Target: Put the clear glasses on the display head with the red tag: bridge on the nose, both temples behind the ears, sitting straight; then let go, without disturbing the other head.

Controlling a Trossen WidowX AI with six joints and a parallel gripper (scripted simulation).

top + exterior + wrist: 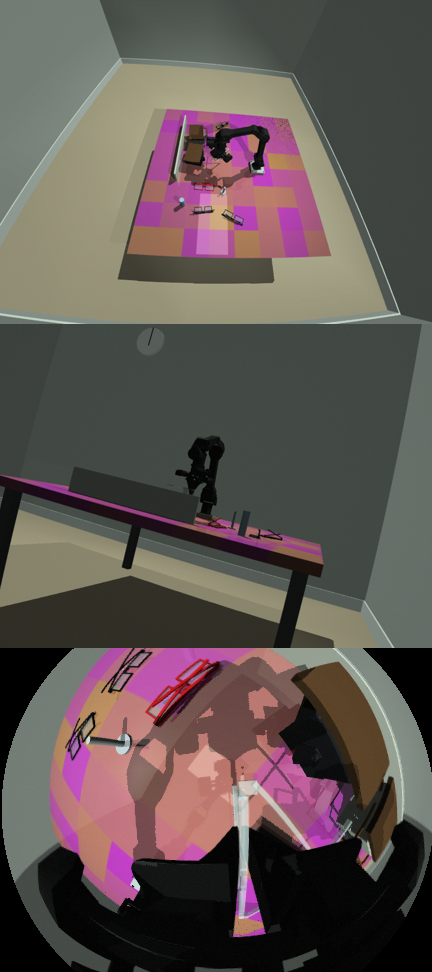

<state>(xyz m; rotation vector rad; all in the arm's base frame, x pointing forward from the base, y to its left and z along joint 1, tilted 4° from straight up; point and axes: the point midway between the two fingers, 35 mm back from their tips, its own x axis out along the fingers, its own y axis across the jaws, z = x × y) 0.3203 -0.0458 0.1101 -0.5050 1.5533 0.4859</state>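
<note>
Partway there: clear glasses in hand, fitting not yet done

So far the pick-up is achieved: my tool (pixel 220 155) (pixel 191 492) (pixel 243 834) is closed on the clear glasses (pixel 217 160) (pixel 183 488) (pixel 243 848), held above the worktop (pixel 279 240) (pixel 300 550) (pixel 182 828). The wrist view shows their pale frame between my fingers, with 1 temple reaching out to the right.

The 2 display heads stand at the left of the worktop: the nearer head (pixel 193 152) (pixel 350 723) and the farther head (pixel 196 132) (pixel 383 823). My clear pair is to the right of them, on neither head. No red patch shows on either head in the wrist view, so I cannot tell which has the tag.

Everything about the fitting remains, as I judge it: confirm the tag, line up both temples, seat the bridge on the nose, get the temples behind the ears, check that it all sits straight, then let go and withdraw. With the 2 heads so close together, a swinging temple could catch the wrong head.
</note>
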